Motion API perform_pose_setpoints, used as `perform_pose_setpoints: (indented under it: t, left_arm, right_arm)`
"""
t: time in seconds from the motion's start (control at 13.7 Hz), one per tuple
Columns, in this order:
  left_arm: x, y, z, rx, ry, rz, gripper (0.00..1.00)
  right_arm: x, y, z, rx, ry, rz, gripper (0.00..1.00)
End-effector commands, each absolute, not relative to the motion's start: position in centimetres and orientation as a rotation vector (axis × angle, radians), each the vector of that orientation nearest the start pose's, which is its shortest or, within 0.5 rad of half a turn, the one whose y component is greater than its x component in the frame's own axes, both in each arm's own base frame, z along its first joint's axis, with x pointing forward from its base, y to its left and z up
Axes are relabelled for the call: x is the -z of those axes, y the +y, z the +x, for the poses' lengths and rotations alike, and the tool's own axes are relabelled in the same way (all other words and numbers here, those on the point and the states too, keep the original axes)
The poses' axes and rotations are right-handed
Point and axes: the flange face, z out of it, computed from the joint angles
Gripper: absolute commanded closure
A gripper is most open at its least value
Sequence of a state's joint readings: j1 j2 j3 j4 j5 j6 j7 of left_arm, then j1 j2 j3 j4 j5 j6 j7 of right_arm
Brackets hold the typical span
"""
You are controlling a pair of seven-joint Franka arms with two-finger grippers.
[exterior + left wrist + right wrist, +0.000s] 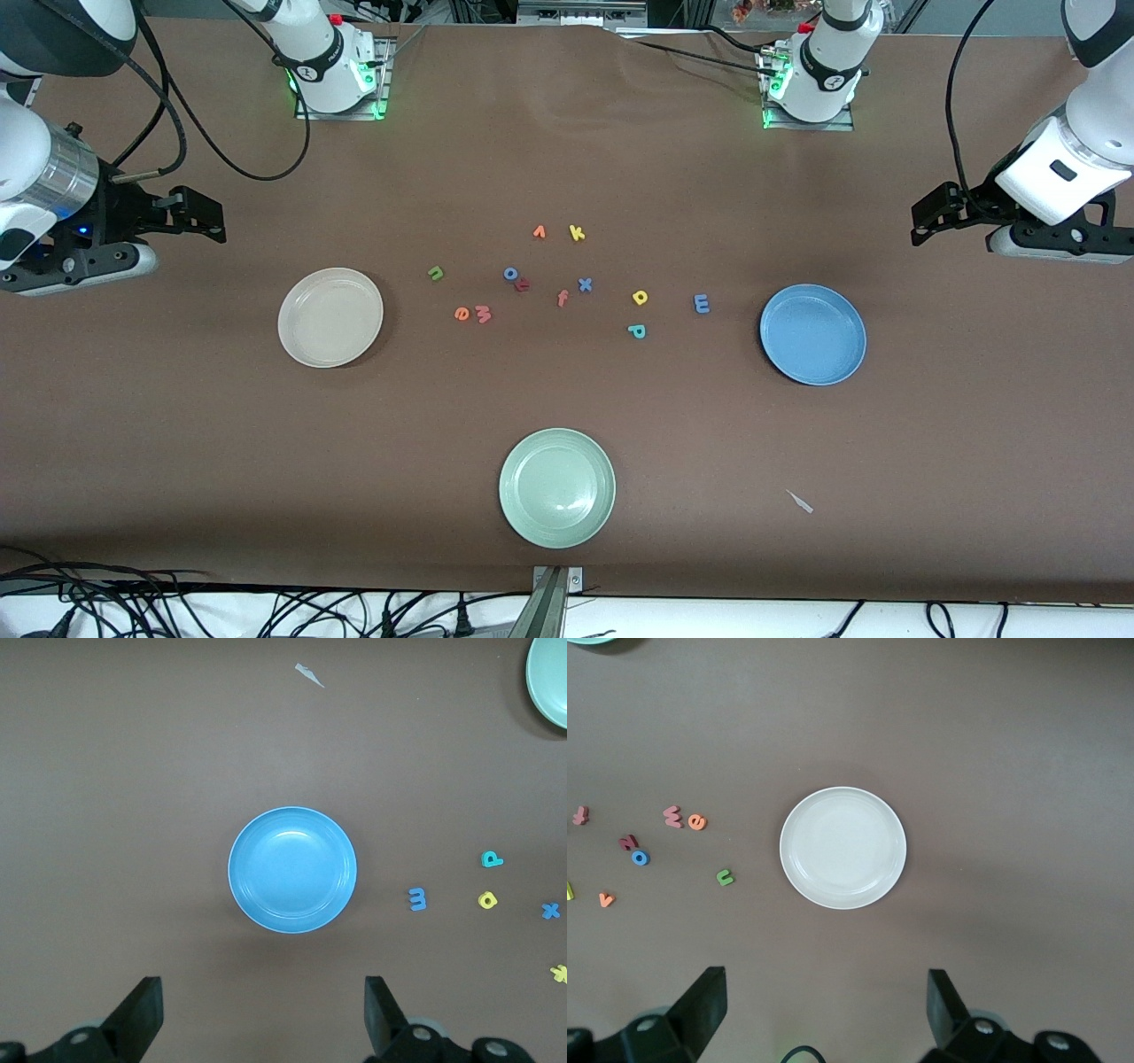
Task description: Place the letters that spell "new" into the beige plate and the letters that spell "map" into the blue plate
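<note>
Front view: beige plate (330,317) lies toward the right arm's end, blue plate (812,334) toward the left arm's; between them, green n (435,273), orange e (462,313), pinkish-red w (483,314), blue m (702,304), yellow a (640,298), teal p (636,331). Left wrist view: left gripper (262,1020), fingers spread wide, empty, high above the table. Right wrist view: right gripper (826,1017), likewise spread, empty, high above the table.

The blue plate (292,870) looks smooth and slightly glossy. The brown table cover (567,425) is matt, without creases.
</note>
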State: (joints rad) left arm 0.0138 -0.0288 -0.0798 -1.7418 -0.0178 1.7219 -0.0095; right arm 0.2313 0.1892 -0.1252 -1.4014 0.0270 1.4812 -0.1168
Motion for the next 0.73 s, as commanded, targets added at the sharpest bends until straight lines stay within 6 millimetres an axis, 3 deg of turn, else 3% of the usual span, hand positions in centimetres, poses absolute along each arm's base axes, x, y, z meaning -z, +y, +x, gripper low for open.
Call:
perform_pose_setpoints:
  t: [0.0,0.65]
  left_arm:
    - [-57.6,-3.8,55.7,0.019,0.102,-3.134,0.0]
    - [-57.6,-3.8,55.7,0.019,0.1,-3.134,0.0]
  right_arm:
    - [-59.6,7.2,59.1,-0.167,-0.414,-3.085,0.0]
    - [-60.7,7.5,58.7,-0.129,-0.429,-3.089,0.0]
